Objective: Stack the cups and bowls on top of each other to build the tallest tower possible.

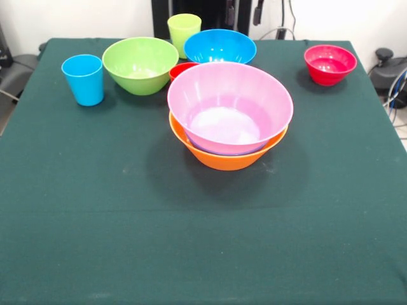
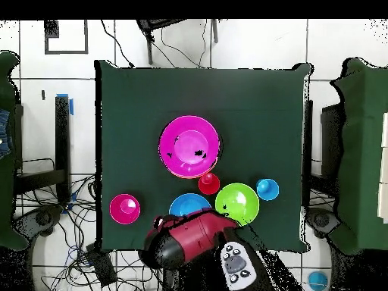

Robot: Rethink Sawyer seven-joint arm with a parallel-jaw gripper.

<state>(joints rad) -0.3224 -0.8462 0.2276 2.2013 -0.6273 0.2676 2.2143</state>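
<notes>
The pink bowl [image 1: 229, 107] nests in the orange bowl [image 1: 224, 156] at the bench's [image 1: 95, 210] centre, while the end effector shows in the overhead view, its jaws open.

Dark green table [image 1: 76, 210], white wall [image 1: 89, 16] behind, white tiled floor [image 2: 250, 42] — loose black cables [image 2: 57, 223]
</notes>
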